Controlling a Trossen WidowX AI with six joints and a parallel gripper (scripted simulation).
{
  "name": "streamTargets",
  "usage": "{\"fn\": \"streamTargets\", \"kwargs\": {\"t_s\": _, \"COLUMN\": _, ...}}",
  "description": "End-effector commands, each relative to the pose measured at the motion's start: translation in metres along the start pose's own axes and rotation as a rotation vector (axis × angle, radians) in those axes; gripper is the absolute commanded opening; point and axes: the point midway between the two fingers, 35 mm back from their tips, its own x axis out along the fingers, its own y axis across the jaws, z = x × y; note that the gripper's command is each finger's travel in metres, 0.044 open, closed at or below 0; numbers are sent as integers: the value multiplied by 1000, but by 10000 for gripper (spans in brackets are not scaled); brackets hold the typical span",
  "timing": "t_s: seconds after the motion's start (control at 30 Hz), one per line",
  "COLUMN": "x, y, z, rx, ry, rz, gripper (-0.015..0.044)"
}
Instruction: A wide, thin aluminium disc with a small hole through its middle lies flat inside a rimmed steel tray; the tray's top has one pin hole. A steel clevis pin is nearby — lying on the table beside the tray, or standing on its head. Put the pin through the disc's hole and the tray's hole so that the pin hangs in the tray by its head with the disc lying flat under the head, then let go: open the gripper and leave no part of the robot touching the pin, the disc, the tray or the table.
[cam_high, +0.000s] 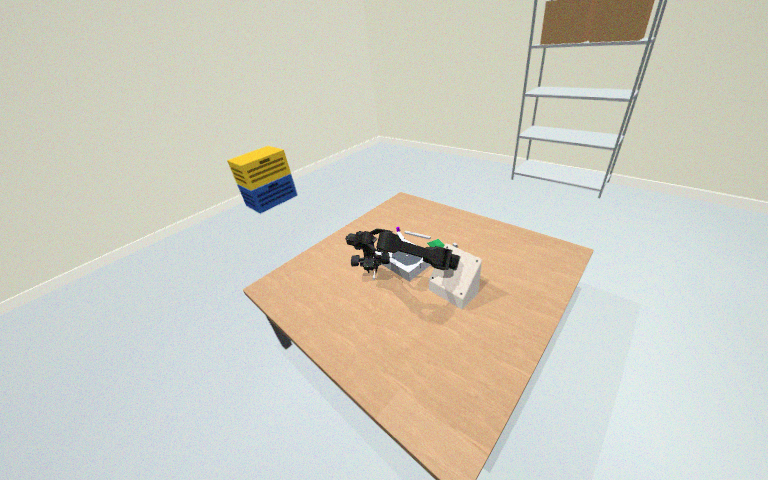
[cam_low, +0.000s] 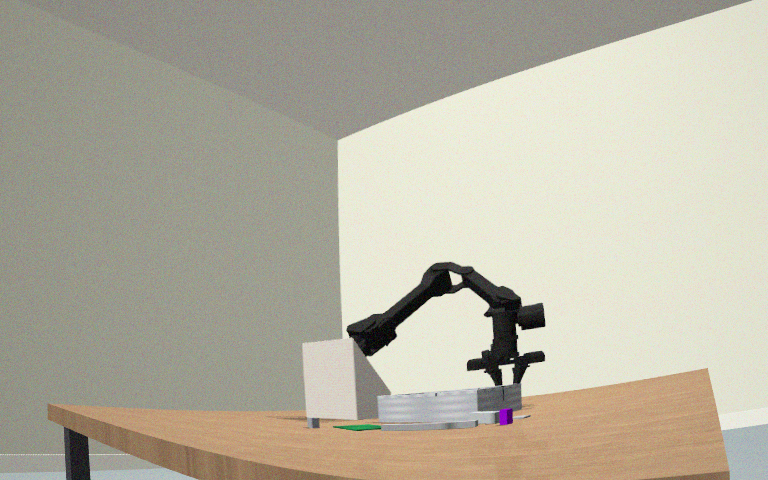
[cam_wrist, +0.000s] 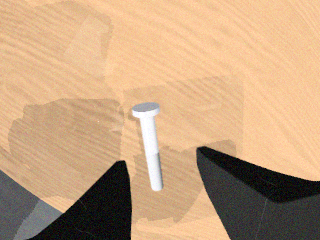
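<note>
Nearest to the wrist camera are the two black tapered fingers of the black parallel-jaw gripper; they stand partly apart, and nothing is grasped between them. Below their tips, the bright steel clevis pin with round flat head lies on its side on the brown wooden table, its head pointing away from the fingers in the wrist view. The pin is outside and near the silvery rimmed steel tray. In this tray the dark-grey wide disc lies, partly covered by the arm from above. The black six-joint arm rises from a beige wedge-shaped block, makes a high bend over the tray, then goes down, so its wrist is almost vertical and the gripper points to the table. On the tray's other side there are a small purple block, a long light-grey bar and a flat green piece. Farther, a yellow crate is upon a blue crate, and a grey metal shelf rack stands near the wall.
</note>
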Motion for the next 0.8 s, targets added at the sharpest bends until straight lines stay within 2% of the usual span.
{"fn": "streamTargets", "kwargs": {"t_s": 0.0, "x": 9, "y": 3, "z": 0, "rx": 9, "ry": 1, "rz": 6, "gripper": 160}}
{"fn": "streamTargets", "kwargs": {"t_s": 0.43, "x": 31, "y": 3, "z": 1, "rx": 9, "ry": 0, "rz": 5, "gripper": 160}}
{"fn": "streamTargets", "kwargs": {"t_s": 0.77, "x": 32, "y": 3, "z": 1, "rx": 9, "ry": 0, "rz": 5, "gripper": 160}}
